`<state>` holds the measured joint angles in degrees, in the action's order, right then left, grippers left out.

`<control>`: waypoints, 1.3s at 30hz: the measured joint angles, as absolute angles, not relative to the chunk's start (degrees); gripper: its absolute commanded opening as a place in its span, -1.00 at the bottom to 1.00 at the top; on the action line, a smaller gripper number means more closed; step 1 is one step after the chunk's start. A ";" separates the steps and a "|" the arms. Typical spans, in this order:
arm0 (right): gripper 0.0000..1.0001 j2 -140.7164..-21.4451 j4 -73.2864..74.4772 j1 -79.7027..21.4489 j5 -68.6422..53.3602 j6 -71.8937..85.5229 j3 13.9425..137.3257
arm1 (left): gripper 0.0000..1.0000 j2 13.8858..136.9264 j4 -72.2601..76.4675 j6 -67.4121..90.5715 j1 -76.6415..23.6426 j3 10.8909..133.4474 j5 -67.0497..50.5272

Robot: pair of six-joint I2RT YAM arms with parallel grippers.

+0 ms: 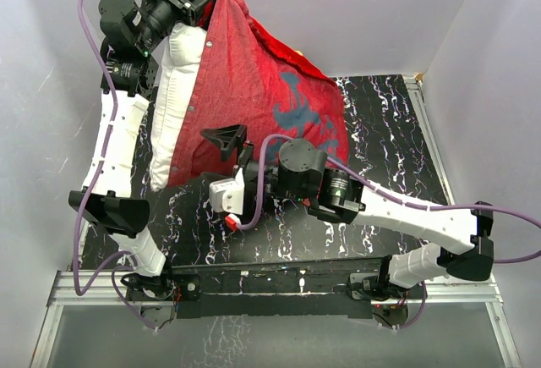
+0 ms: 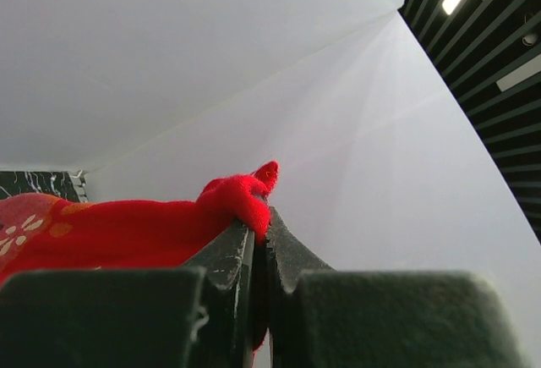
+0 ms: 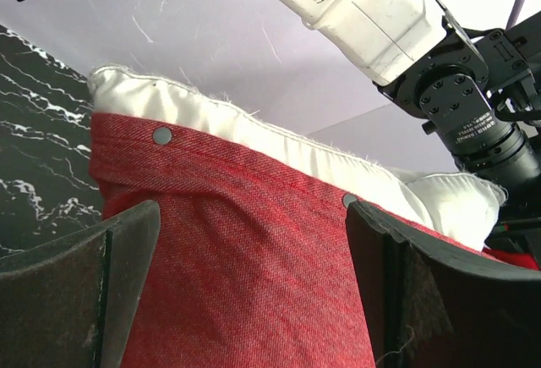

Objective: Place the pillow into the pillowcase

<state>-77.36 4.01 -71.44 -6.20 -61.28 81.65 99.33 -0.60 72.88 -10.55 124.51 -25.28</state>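
Nearest us, the right gripper (image 1: 226,167) hovers over the black marbled table (image 1: 389,131). Its jaws are spread wide, holding nothing, and lined up on the near-left stretch of the pillowcase (image 1: 262,89). Its wrist view looks straight at the case's open hem. Metal snaps (image 3: 161,136) dot that hem, and a band of white pillow (image 3: 279,150) bulges out past it.

So the pillow is mostly inside, but not home. A long strip pokes out of the mouth on the left side, running from beside the right gripper up toward the far-left corner. The near end of the bundle hangs in the air above the table, and the far end is hoisted.

Further back, high at the far left, the left gripper (image 2: 260,228) is clamped tight on a bunched red corner of the case, hanging the cloth like a sack.

My read: this is the finishing step, seating the last of the pillow. The next move calls for the right gripper to press that exposed white edge rightward, deeper into the case, or to take the hem and draw it left over the pillow. The left holds the corner up throughout.

As for orientation, the pillow's long axis runs near to far, leaning a little right at the far end. Its exposed long side faces left, the same way the mouth opens.
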 measured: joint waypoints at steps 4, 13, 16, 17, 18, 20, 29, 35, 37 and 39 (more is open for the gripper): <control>0.88 -79.46 2.09 -71.53 -5.30 -63.02 81.65 | -1.00 99.33 -0.54 72.42 -11.03 124.51 -24.97; 0.55 -85.56 1.15 -71.53 -1.98 -67.44 81.65 | -1.00 99.33 -0.32 72.18 -11.99 124.49 -24.49; 0.18 -86.74 1.06 -71.53 -1.02 -68.84 82.21 | -1.00 99.31 -0.01 72.14 -12.40 124.20 -24.49; -0.02 -87.05 1.02 -71.53 -0.75 -69.21 82.54 | -1.00 99.24 0.10 72.12 -12.47 123.96 -24.47; -0.22 -87.31 0.95 -71.53 -0.45 -69.56 82.87 | -1.00 99.15 0.27 72.12 -12.51 123.57 -24.45; -0.59 -87.68 0.86 -71.53 0.21 -70.41 83.26 | -1.00 98.91 0.73 72.14 -12.51 122.61 -24.36; -0.85 -88.62 2.50 -70.57 0.03 -68.55 85.69 | -1.00 96.97 1.63 71.92 -12.62 118.76 -23.31; -0.85 -88.60 8.10 -68.58 -4.60 -60.05 93.62 | -1.00 95.68 1.48 69.58 -12.58 117.14 -22.41; -0.85 -88.73 10.04 -67.31 -6.00 -57.32 98.70 | -1.00 95.68 1.17 68.90 -11.90 117.16 -22.22; -0.84 -90.17 10.26 -64.40 -7.55 -54.89 107.81 | -1.00 95.68 -0.30 68.07 -10.15 117.43 -22.96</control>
<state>-90.17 10.26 -64.40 -7.55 -54.89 107.81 95.68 -0.30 68.07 -10.15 117.43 -22.96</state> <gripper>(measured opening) 0.079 0.021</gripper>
